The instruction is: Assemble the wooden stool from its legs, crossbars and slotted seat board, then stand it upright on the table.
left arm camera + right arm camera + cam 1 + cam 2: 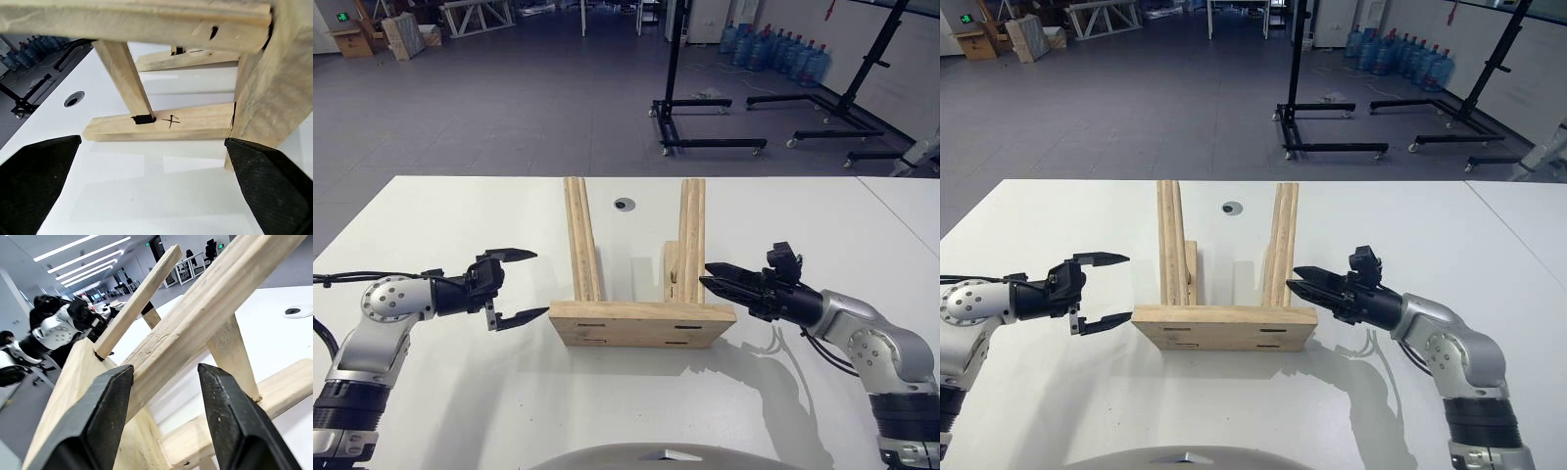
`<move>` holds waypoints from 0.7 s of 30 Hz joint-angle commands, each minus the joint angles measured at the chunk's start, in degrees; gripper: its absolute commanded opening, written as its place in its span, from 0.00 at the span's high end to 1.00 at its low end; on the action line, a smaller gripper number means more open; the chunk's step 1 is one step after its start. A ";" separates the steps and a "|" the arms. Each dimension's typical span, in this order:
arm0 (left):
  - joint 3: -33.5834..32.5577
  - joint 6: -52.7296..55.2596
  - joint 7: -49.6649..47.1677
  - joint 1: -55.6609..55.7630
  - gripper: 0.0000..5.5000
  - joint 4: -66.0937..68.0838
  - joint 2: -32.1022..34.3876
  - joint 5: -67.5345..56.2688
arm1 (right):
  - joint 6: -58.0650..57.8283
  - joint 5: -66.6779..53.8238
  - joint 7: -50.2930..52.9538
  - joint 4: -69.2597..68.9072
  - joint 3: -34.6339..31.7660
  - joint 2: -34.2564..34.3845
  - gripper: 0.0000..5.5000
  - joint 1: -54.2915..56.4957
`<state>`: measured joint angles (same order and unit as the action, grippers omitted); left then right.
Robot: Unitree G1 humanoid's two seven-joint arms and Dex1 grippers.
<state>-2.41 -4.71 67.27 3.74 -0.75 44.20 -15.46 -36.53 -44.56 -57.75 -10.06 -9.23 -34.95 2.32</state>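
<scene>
The wooden stool lies on its side at the middle of the white table; its slotted seat board stands on edge on the near side, with its flat face towards the robot; the left pair of legs and the right pair of legs run from the board towards the far side, flat over the tabletop; a crossbar joins the legs, seen close in the left wrist view. The left gripper hovers just left of the seat board's left end, its claw spread wide and holding nothing, apart from the wood. The right gripper sits at the right, its tips against the right pair of legs just beyond the seat board; its fingers are parted a little and a leg shows in the gap between them; whether they touch the wood I cannot tell. A round hole lies in the table between the leg ends on the far side.
</scene>
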 commanded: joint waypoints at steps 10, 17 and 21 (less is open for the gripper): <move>0.55 1.82 0.73 -6.77 0.02 -6.17 2.92 -0.10 | -2.99 -13.65 11.94 -8.17 -11.26 1.07 0.57 8.20; 4.61 4.97 1.93 -7.00 0.02 -9.94 2.29 -1.26 | 19.33 9.16 -12.27 6.59 -5.26 -9.76 0.57 -6.95; 6.31 5.84 1.91 -7.12 0.02 -10.84 1.95 -1.23 | 28.49 16.82 -18.26 11.38 -1.23 -11.71 0.57 -7.90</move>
<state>2.88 0.43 69.30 -3.40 -11.02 46.15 -17.00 -11.23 -30.33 -74.08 0.33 -12.29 -45.56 -5.83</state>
